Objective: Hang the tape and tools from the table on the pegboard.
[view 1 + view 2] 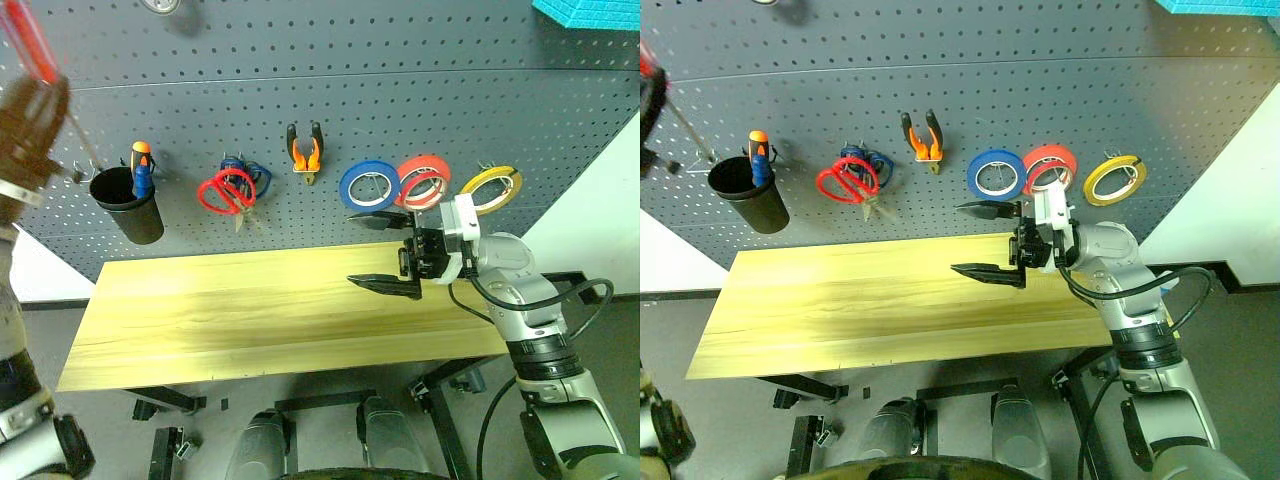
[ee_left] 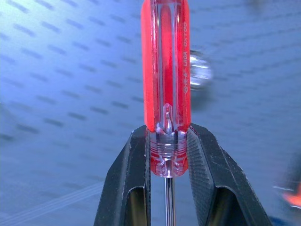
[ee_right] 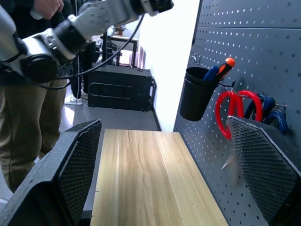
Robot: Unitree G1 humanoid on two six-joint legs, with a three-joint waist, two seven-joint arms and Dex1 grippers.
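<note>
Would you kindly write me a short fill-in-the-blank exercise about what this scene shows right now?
1. The left gripper is shut on the red-handled ____.
2. The right gripper hovers over the table with its fingers ____.
3. On the pegboard, the yellow tape hangs beside the ____ roll of tape.
4. The red-handled scissors hang between the black cup and the ____.

Missing words: screwdriver; open; red; pliers

Both head views look down over the table (image 1: 250,310) toward the far pegboard (image 1: 330,110). Each wrist camera sits close behind its own fingers; the right looks leftward along that same table.
</note>
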